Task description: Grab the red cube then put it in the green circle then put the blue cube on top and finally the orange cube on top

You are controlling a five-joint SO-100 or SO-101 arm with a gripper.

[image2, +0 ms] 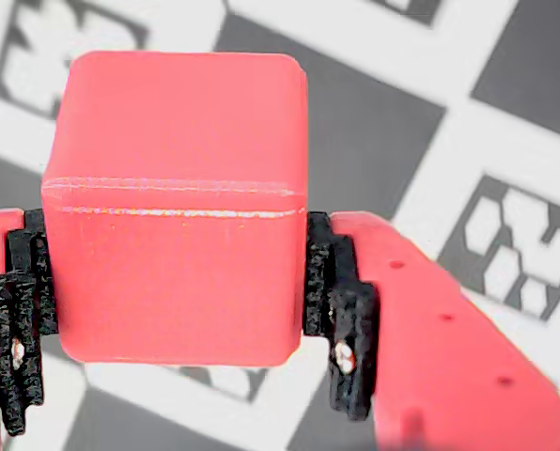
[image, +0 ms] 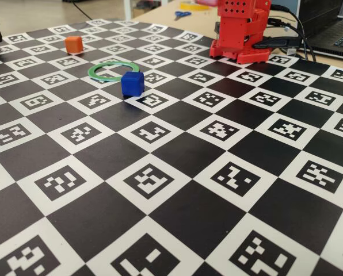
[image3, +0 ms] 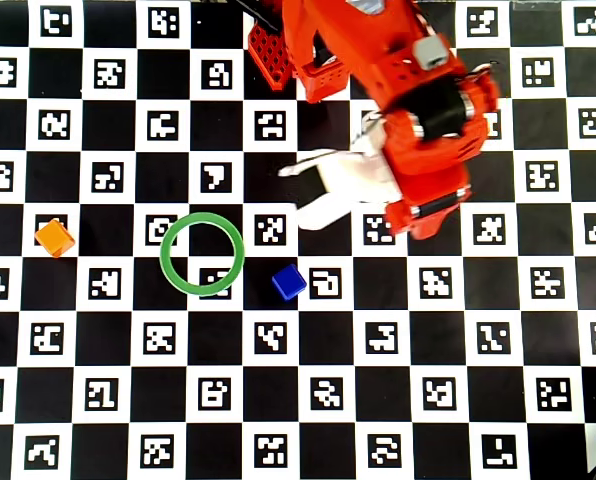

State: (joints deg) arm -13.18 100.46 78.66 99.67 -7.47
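Grip: your gripper (image2: pixel 181 352) has its jaws clamped on the red cube (image2: pixel 177 202), lifted clear of the board.
Ring: the green circle (image3: pixel 202 253) lies empty.
Blue cube (image3: pixel 289 282): on the board just beside the ring.
Orange cube (image3: pixel 54 237): apart, on the ring's far side.
Progress: pickup done; you have all three placements left.

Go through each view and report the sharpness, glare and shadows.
Wrist view: red cube close and washed pinkish between the black pads, board behind soft. Fixed view: blue cube sharp, far background soft, faint sheen on the near dark squares. Overhead view: evenly lit, board sharp but the moving arm and gripper blurred, green circle crisp, no strong shadows.
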